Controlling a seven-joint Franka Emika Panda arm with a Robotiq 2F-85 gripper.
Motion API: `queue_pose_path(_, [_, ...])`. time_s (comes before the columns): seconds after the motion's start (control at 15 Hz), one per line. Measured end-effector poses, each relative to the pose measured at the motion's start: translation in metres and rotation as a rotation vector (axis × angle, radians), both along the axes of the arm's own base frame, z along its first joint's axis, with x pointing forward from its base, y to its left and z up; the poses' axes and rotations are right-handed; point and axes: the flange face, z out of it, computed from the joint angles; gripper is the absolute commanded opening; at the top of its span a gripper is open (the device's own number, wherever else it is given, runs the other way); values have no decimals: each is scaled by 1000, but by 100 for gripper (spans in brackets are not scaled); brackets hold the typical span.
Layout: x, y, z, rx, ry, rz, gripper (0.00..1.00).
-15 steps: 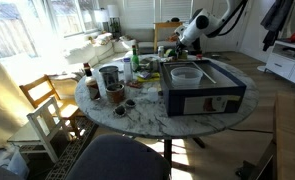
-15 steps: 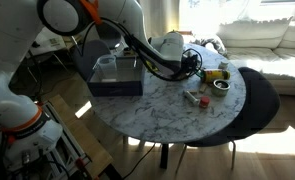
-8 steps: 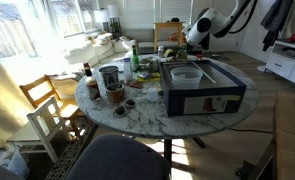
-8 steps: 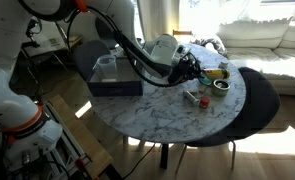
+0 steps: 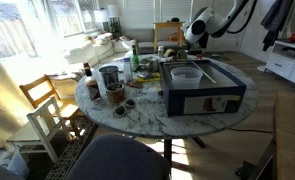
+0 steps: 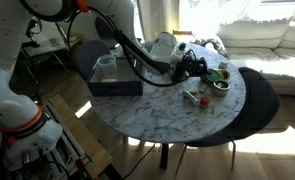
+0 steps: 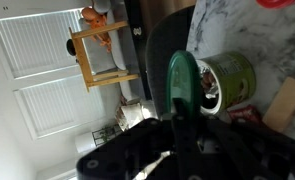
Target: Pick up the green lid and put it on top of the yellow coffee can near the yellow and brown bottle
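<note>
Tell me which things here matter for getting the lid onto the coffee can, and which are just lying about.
For the job:
- gripper
- green lid, held in the gripper
- yellow coffee can, still open

Just lying about:
- blue box
- metal tin
- green bottle
- wooden chair beside the marble table

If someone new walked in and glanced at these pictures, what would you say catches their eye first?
Probably the big dark box filling one side of the round marble table, with the robot arm stretched over the tabletop. The gripper grips the green lid, which the wrist view shows on edge beside the open coffee can.
</note>
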Motion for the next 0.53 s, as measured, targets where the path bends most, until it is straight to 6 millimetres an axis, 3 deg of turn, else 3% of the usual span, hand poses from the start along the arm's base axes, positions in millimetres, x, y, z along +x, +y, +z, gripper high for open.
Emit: queue_pose_path(0.53, [29,-6,-18,-14,-3,3,1])
